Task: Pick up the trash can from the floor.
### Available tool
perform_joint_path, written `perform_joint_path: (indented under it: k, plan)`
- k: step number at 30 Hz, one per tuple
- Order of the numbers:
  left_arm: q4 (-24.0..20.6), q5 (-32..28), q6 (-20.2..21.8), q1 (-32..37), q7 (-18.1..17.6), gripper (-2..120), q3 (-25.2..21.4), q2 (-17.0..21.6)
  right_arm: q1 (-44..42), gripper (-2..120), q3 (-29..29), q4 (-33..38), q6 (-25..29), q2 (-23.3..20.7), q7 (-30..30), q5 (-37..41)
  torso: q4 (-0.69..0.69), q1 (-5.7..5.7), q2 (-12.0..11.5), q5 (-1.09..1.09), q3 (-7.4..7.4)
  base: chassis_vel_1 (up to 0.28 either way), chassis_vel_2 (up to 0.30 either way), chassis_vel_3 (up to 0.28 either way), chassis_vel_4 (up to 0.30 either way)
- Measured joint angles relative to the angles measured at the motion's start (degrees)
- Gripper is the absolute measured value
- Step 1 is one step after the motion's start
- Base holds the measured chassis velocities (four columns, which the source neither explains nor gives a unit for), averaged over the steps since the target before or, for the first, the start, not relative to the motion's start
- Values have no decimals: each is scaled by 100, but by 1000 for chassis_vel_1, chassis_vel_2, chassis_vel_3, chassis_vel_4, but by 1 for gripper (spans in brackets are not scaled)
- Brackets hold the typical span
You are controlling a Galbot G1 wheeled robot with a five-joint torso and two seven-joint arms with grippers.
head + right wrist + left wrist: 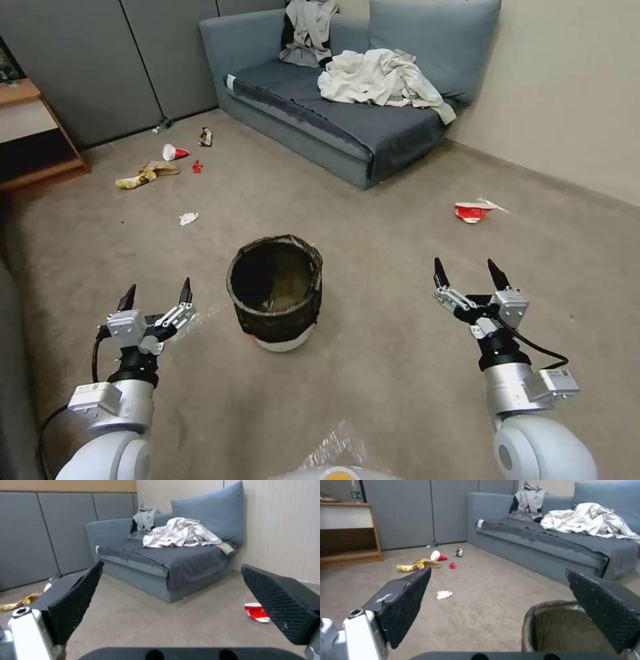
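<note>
Here, in the head view, the trash can (pixel 275 293) stands upright on the floor (pixel 387 313) at the centre of the frame, slightly below the middle. Its long axis runs vertically and its open mouth points up, tipped a little toward the camera so the interior shows. A dark bag is folded over the rim and covers most of the wall; the white base shows beneath it, resting on the carpet.

The left gripper (pixel 157 295) hovers at lower left, beside the can but apart from it, its fingers released and spread, tips pointing toward the top of the frame. The right gripper (pixel 468 269) hovers at lower right, well apart from the can, fingers likewise released and spread, holding nothing.

In the left wrist view the can's rim (pixel 553 620) lies at lower right, partly behind one black textured finger (pixel 603 605). In the right wrist view a crushed red-and-white cup (pixel 256 612) lies on the floor at lower right, next to a finger pad (pixel 276 605).

A blue-grey sofa (pixel 347 127) with pale crumpled cloth (pixel 380 80) fills the upper centre; scattered litter (pixel 157 170) lies at upper left near a wooden shelf (pixel 33 133)
</note>
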Motion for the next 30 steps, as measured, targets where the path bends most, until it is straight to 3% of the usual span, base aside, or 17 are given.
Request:
perform_joint_path:
  k: [10,13,14,16,18,20,30]
  plan:
    - [147,-178,221,-180,-219,100,165,197,63,100,-14,-39,0,-45,-109,-28,0,1,-1,-1,1,-142,137,136,-127]
    - [153,-636,960,-393,-691,100,444,513,105,100,-10,-42,0,-89,-122,-33,0,0,-1,-2,0,0,0,0,0]
    - [153,-636,960,-393,-691,100,444,513,105,100,-10,-42,0,-89,-122,-33,0,0,-1,-2,0,0,0,0,0]
    - [150,-1042,1532,-515,-1000,100,635,719,106,100,-1,-42,1,-96,-122,-36,-1,0,-1,-1,0,0,0,0,0]
    - [148,-1226,1748,-561,-1111,100,704,790,105,100,4,-42,0,-99,-122,-37,-1,0,-1,-2,0,0,0,0,0]
    - [141,-1956,2516,-765,-1582,100,945,1047,78,100,43,-39,4,-109,-122,-44,-1,0,-1,-1,0,0,0,0,0]
    - [574,-2351,3228,-1130,-2059,100,1282,1389,16,100,128,-3,37,-91,-108,-54,0,0,-1,-2,0,0,0,0,0]
